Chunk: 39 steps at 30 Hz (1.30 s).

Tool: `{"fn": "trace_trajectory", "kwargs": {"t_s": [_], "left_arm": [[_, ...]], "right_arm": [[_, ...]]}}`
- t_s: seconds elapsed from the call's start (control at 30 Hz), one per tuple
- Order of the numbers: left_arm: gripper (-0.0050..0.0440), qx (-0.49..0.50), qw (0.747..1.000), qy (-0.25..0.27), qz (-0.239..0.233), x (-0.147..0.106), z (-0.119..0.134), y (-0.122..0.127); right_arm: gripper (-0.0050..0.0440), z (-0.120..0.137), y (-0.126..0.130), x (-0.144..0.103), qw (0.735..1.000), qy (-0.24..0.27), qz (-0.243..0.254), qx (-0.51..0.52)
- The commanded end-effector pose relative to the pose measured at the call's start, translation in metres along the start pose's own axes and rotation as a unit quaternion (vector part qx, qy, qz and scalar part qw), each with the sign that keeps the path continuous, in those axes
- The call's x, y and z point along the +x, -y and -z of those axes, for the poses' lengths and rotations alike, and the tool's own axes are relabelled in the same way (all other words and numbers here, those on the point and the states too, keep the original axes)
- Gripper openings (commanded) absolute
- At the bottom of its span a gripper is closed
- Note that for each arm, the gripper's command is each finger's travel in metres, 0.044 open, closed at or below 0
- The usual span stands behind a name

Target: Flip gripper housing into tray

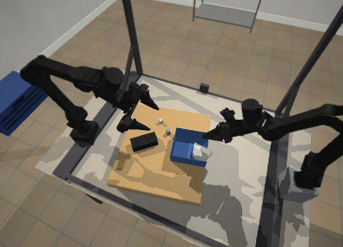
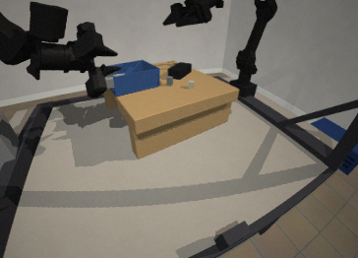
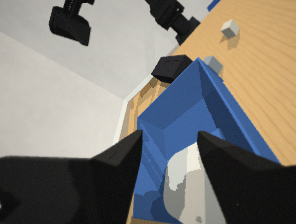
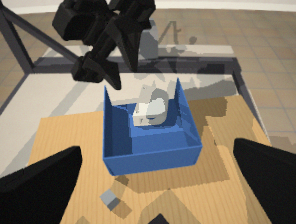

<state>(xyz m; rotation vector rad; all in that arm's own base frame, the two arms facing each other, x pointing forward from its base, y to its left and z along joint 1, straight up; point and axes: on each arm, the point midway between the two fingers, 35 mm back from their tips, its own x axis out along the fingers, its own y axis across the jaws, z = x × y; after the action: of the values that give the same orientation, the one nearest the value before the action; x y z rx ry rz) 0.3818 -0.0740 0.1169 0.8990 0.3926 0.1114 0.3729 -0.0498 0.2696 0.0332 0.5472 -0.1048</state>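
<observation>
The white gripper housing lies in the blue three-walled tray, at its open edge. It seems to reach slightly past that edge; how far, which face is up and whether its halves meet fully I cannot tell. My left gripper is partly open and empty, above the tray's side near the open end, apart from the housing. My right gripper is wide open and empty, high over the far end of the wooden bench.
The tray stands on the wooden bench. A black block lies beyond its closed end. A grey cube and a white cube sit nearby. Dark frame posts surround the cell.
</observation>
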Motion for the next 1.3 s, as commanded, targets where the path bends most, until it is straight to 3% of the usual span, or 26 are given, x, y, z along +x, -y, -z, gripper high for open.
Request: {"fn": "trace_trajectory", "kwargs": {"t_s": [0.0, 0.07, 0.17, 0.77, 1.03, 1.27], "left_arm": [[0.0198, 0.018, 0.999, 0.023, -0.027, -0.013, -0.004, -0.001], [0.0198, 0.036, 0.999, -0.014, -0.037, -0.011, 0.021, 0.013], [0.0198, 0.109, 0.993, -0.024, -0.042, -0.019, 0.035, 0.028], [0.0198, 0.267, 0.96, -0.044, -0.078, -0.039, 0.068, 0.049], [0.0198, 0.282, 0.955, -0.047, -0.08, -0.042, 0.072, 0.051], [0.0198, 0.282, 0.955, -0.047, -0.081, -0.007, 0.069, 0.039]], "right_arm": [[0.0436, -0.008, 0.001, -0.007, 1.0, 0.013, 0.002, -0.001], [0.0436, -0.008, 0.001, -0.007, 1.0, 0.013, 0.002, -0.001], [0.0436, -0.008, 0.001, -0.007, 1.0, 0.013, 0.002, -0.001], [0.0436, -0.008, 0.001, -0.007, 1.0, 0.013, 0.002, -0.001], [0.0436, -0.008, 0.001, -0.007, 1.0, 0.013, 0.002, -0.001], [0.0436, -0.008, 0.001, -0.007, 1.0, 0.013, 0.002, -0.001]]}}
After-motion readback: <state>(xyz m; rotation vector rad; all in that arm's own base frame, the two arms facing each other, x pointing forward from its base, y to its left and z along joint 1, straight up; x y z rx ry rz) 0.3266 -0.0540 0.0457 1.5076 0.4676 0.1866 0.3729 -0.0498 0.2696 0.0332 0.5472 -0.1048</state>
